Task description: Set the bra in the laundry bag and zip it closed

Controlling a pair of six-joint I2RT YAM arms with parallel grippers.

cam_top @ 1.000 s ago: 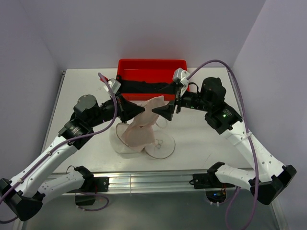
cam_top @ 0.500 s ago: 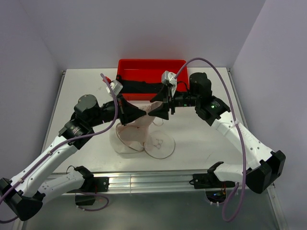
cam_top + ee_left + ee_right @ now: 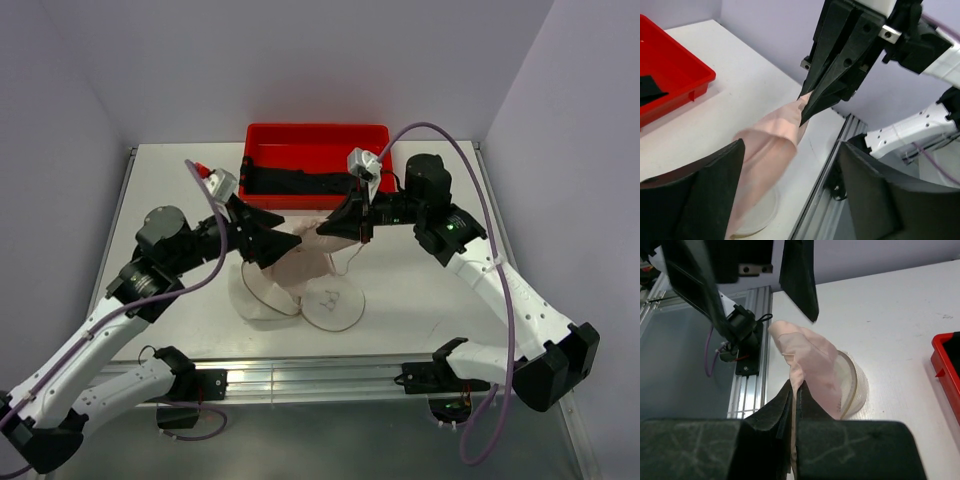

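A flat white rectangular table (image 3: 440,290) carried everything, with a silver metal rail (image 3: 320,372) running along its near edge. A red rectangular plastic tray (image 3: 318,133) sat at the far edge, about midway across. Nearer in, a small round white mesh laundry bag (image 3: 250,302) stood on the tabletop, its flat round lid (image 3: 345,310) lying open on the surface just to its right.

The bra (image 3: 300,262) hangs over the laundry bag (image 3: 254,300), tray (image 3: 318,130) behind both
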